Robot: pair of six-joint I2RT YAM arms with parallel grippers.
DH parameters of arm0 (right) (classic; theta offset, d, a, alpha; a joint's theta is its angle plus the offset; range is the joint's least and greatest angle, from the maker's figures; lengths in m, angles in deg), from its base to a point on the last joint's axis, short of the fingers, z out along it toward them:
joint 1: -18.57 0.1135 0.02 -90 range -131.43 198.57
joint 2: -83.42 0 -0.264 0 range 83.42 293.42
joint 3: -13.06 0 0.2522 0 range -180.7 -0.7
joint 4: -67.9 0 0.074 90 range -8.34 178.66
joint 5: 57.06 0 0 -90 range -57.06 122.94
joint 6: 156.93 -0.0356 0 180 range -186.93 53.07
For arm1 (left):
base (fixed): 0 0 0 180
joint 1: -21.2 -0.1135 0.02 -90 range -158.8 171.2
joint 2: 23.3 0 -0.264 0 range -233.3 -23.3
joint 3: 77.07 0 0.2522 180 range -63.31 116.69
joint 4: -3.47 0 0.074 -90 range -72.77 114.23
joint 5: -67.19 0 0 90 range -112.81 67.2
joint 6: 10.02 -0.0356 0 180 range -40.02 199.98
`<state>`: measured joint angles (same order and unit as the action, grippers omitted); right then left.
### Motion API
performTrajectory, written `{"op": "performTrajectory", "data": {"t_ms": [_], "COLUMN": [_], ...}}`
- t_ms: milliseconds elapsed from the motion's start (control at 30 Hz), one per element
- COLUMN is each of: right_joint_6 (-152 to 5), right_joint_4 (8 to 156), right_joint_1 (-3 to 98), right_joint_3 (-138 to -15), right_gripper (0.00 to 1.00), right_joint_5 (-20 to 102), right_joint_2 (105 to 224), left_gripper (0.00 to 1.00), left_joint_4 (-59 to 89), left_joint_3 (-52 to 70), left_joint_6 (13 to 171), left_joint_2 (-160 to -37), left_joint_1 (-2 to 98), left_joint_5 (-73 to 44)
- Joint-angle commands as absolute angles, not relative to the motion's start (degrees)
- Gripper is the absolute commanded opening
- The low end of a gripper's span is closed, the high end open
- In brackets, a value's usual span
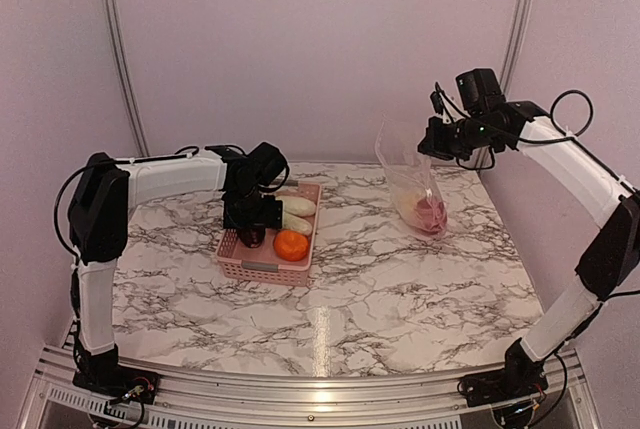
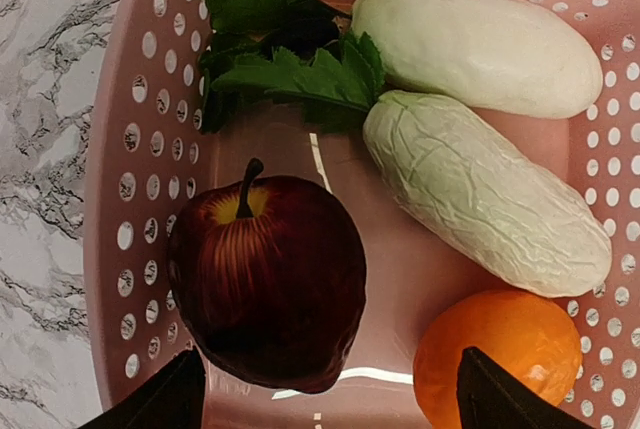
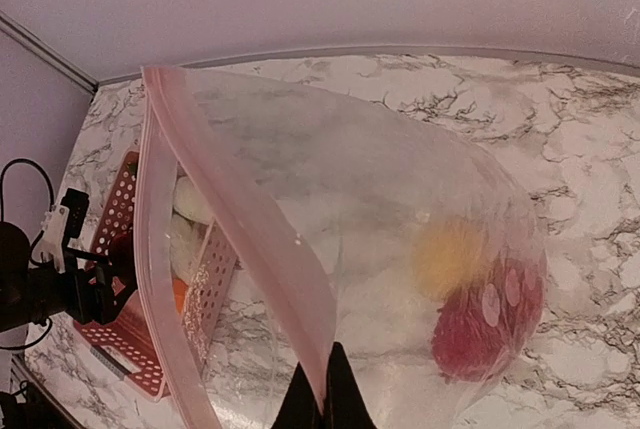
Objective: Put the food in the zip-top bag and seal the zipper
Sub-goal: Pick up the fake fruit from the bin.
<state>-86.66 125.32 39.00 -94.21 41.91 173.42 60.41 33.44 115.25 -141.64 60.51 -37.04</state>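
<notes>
Left pincer released, low in the pink basket left of worktop centre, red apple between its tips, ungripped; right pincer clenched on the zip-top bag mouth edge near the far right corner, red fruit and yellow fruit inside.

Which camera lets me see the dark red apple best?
The left wrist view: the apple sits big and sharp in the pink basket, stem showing. In the top view the left end effector mostly hides it. The right wrist view shows it just left of the bag, small and partly hidden by the left gripper.
</notes>
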Motion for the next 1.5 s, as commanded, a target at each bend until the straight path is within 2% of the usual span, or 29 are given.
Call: {"op": "performTrajectory", "data": {"t_ms": [0,533,700,900,1067,1267,1467], "right_joint_6": [-87.2,-87.6,-87.7,-87.8,-88.0,-87.8,-87.7], "right_joint_4": [123.3,122.5,122.6,122.7,122.8,123.3,123.4], "right_joint_1": [39.7,39.7,39.8,40.1,40.4,40.9,41.6], "right_joint_3": [-93.6,-91.5,-91.4,-91.3,-92.0,-92.4,-92.3], "right_gripper": [0.00,0.00,0.00,0.00,0.00,0.00,0.00], "right_joint_5": [43.3,44.5,44.5,44.5,44.5,44.0,44.0], "right_joint_2": [172.5,172.1,172.0,172.0,172.4,172.6,173.2], "left_gripper": [0.89,0.87,0.81,0.70,0.62,0.61,0.59], "left_joint_4": [63.7,64.6,64.6,64.5,64.5,65.2,65.0], "left_joint_3": [35.7,41.5,42.0,42.1,42.0,41.6,42.5], "left_joint_6": [116.9,116.9,115.9,114.7,114.0,113.1,113.0], "left_joint_2": [-144.6,-151.5,-152.0,-151.6,-149.5,-143.3,-137.2], "left_joint_1": [59.5,58.6,58.6,58.6,58.6,58.7,58.7], "left_joint_5": [-39.5,-41.9,-42.0,-42.3,-42.2,-41.0,-34.9]}}
